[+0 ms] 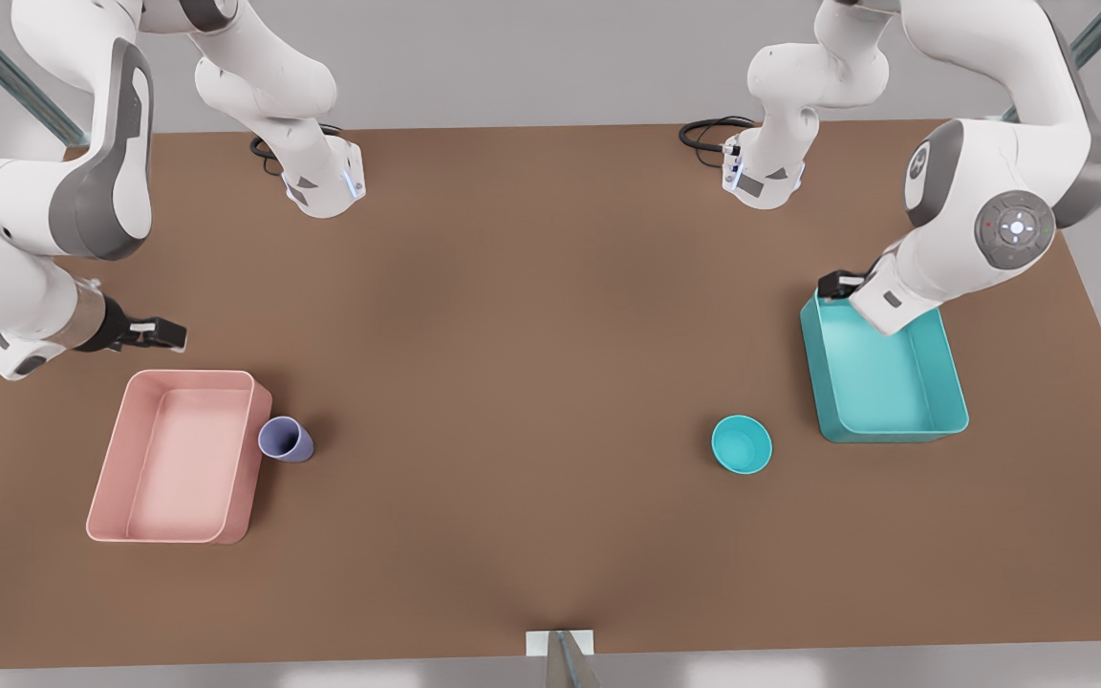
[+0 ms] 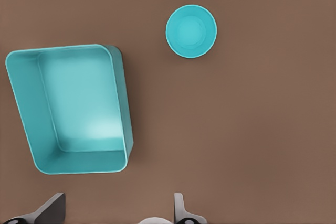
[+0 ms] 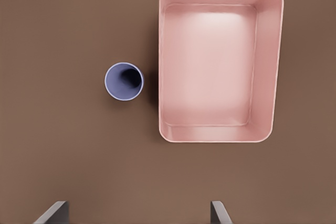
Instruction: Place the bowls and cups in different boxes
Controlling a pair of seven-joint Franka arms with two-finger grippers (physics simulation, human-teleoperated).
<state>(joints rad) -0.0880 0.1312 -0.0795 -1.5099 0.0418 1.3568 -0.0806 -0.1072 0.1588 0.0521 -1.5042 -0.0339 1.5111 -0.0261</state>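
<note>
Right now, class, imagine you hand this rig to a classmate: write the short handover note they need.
Left claw: open, empty, over the teal box's far end.
Right claw: open, empty, beyond the pink box.
Purple cup: upright on the table, beside the pink box.
Teal bowl: on the table, apart from the teal box.
Done: nothing, both boxes are empty.
Left: cup into one box, bowl into the other.

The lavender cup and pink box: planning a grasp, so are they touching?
Apart. The right wrist view shows a strip of brown table between the lavender cup and the pink box.
</note>
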